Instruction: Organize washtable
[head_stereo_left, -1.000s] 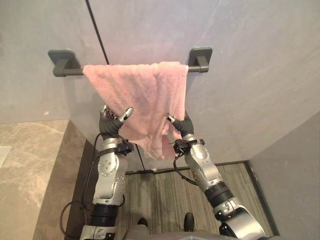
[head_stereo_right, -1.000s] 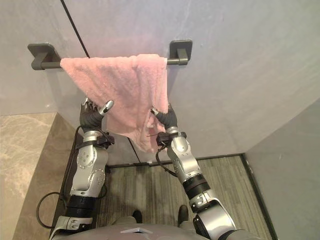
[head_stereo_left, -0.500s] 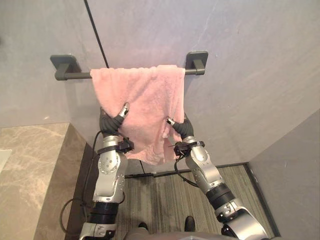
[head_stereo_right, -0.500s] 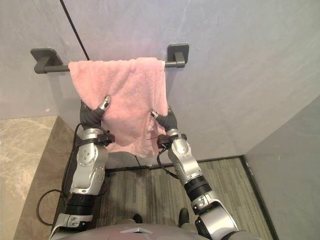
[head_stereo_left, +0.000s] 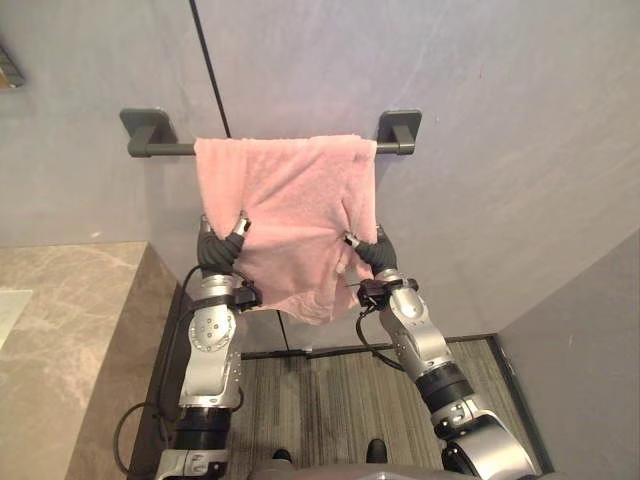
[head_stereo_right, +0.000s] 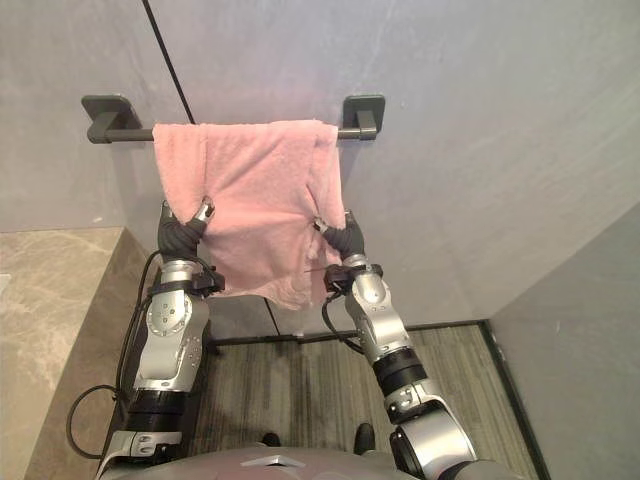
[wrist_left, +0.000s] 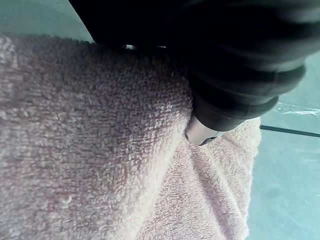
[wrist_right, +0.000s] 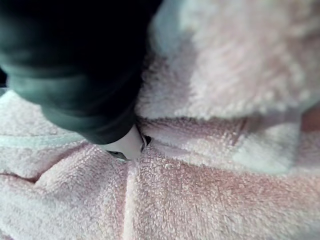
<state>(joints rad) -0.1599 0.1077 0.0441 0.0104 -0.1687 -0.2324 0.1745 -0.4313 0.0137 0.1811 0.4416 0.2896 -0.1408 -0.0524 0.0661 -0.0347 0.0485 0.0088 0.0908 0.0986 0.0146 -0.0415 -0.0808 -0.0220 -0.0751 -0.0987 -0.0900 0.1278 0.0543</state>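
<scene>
A pink towel (head_stereo_left: 295, 210) hangs over a dark grey rail (head_stereo_left: 165, 149) fixed to the grey wall. My left hand (head_stereo_left: 221, 247) grips the towel's lower left edge, its fingers curled into the cloth (wrist_left: 100, 150). The lower right part of the towel is held by my right hand (head_stereo_left: 367, 251), also shut on the cloth (wrist_right: 200, 200). Both hands are raised in front of the wall below the rail. The fingertips are buried in the pile.
A beige marble counter (head_stereo_left: 60, 330) lies at the lower left. A dark vertical seam (head_stereo_left: 210, 60) runs down the wall behind the rail. The rail's right bracket (head_stereo_left: 402, 128) sticks out past the towel. Striped grey floor (head_stereo_left: 330, 400) lies below, with a grey side wall (head_stereo_left: 590, 360) at the right.
My left hand has closed on the towel's left edge. The towel now hangs flatter on the rail. The whole view has shifted a little.
</scene>
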